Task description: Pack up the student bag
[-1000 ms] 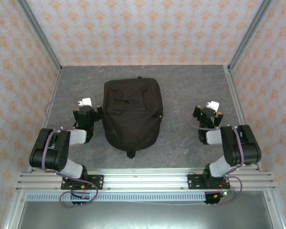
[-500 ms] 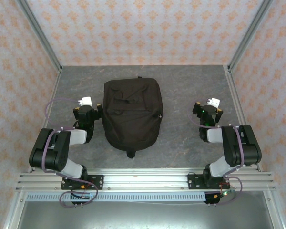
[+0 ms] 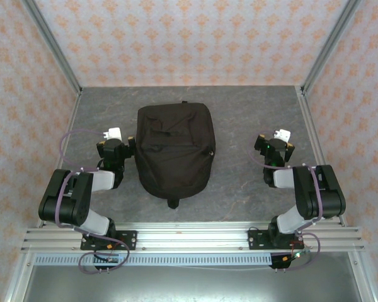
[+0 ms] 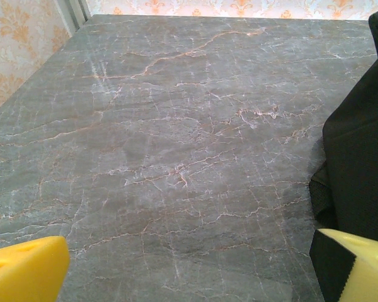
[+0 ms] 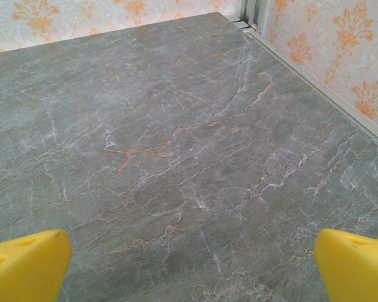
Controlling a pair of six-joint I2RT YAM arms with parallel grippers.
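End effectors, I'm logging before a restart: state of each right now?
Left end effector: open, holding nothing.
Right end effector: open, holding nothing.

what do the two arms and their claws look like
Both are chunky black jointed arms with pale grey links: left arm, right arm. Thin purple cables loop along them; a white block tops each wrist. The left claw and right claw have yellow wedge fingers.
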